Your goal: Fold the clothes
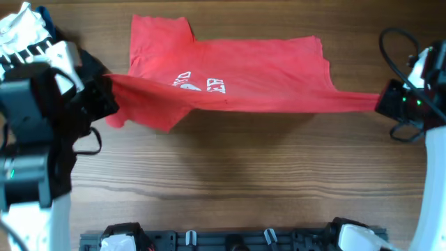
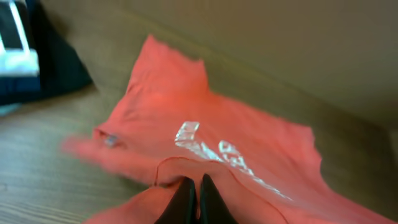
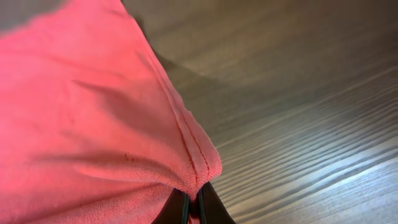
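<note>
Table: brown wood planks (image 1: 244, 174), fills the overhead view; no more of the room shows.
Rail: black rail (image 1: 230, 240) w/ clips at the 6 o'clock edge.
Red T-shirt: red T-shirt (image 1: 237, 77) sits in the 12 o'clock half of the table. Far part lies flat. Near edge is lifted & pulled tight in a line from 9 to 3 o'clock, w/ a dark shadow (image 1: 279, 122) under it.
Left claw: left claw (image 2: 198, 183) at 9 o'clock, fingers pressed together, pinching the shirt's edge.
Right claw: right claw (image 3: 198, 196) at 3 o'clock, fingers pressed together, pinching the hem (image 3: 186, 143).
Hard to see: white letters (image 1: 202, 84) are partly folded under, can't be read. Left wrist view is blurry. From overhead both claw tips hide behind arm parts & cloth.
Cut off: striped cloth (image 1: 21, 28), white w/ black lines, at 10 o'clock, partly out of the pic.
Left wrist only: navy clothes (image 2: 43, 68) show well here, touching the striped cloth, near the shirt.
Right wrist only: two stitch lines along the hem, up close.
Overhead only: both arms at once, shirt stretched between them.
</note>
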Available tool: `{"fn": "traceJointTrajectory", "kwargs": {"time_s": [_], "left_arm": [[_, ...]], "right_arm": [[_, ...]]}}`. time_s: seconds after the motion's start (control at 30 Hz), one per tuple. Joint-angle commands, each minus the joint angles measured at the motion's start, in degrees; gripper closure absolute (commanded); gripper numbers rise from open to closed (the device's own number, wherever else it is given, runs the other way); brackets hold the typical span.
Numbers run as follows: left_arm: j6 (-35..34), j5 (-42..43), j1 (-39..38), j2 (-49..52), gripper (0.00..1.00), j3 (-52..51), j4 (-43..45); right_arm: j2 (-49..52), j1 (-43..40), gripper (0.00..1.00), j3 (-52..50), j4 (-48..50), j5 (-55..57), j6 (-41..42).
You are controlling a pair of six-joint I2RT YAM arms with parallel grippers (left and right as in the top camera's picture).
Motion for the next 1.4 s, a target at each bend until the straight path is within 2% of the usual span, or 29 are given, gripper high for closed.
{"fn": "traceJointTrajectory", "kwargs": {"time_s": [0.0, 0.2, 0.43, 0.6, 0.73, 0.9, 1.07, 1.2, 1.37], "left_arm": [[0.7, 0.1, 0.4, -4.7, 0.96, 5.6, -2.0], [0.7, -4.4, 0.4, -8.7, 0.96, 17.2, -4.9], [0.8, -11.1, 0.4, -10.6, 0.96, 31.4, -5.2], [0.8, -11.1, 0.4, -8.9, 0.96, 31.7, -4.1], [0.8, -10.6, 0.4, -2.3, 0.96, 31.6, -4.9], [1.0, -7.3, 0.4, 10.7, 0.96, 31.6, -3.5], [0.9, 2.0, 0.4, 27.3, 0.96, 31.6, -1.4], [1.0, 10.1, -0.7, 35.8, 0.96, 31.6, -4.8], [3.0, 10.6, -4.6, 40.2, 0.96, 31.6, -12.0]], "right_arm": [[-4.3, -0.5, 0.96, 2.1, -1.0, 0.1, -0.7], [-10.5, -0.5, 0.96, 7.2, -2.3, 0.4, -0.5], [-15.8, -0.5, 0.96, 21.4, -1.8, 4.5, 1.2], [-13.8, -0.5, 0.96, 25.6, 1.3, 4.6, 1.0], [-6.6, -0.5, 0.96, 25.6, 1.7, 1.0, 0.8], [6.6, -0.5, 0.96, 25.6, 3.6, -3.1, -1.4], [19.5, -0.5, 0.96, 25.6, 5.0, -6.6, -2.2], [23.2, -0.5, 0.96, 25.5, 3.6, -6.5, -2.2], [22.5, -0.5, 0.96, 25.6, 3.9, -5.2, -2.1]]}}
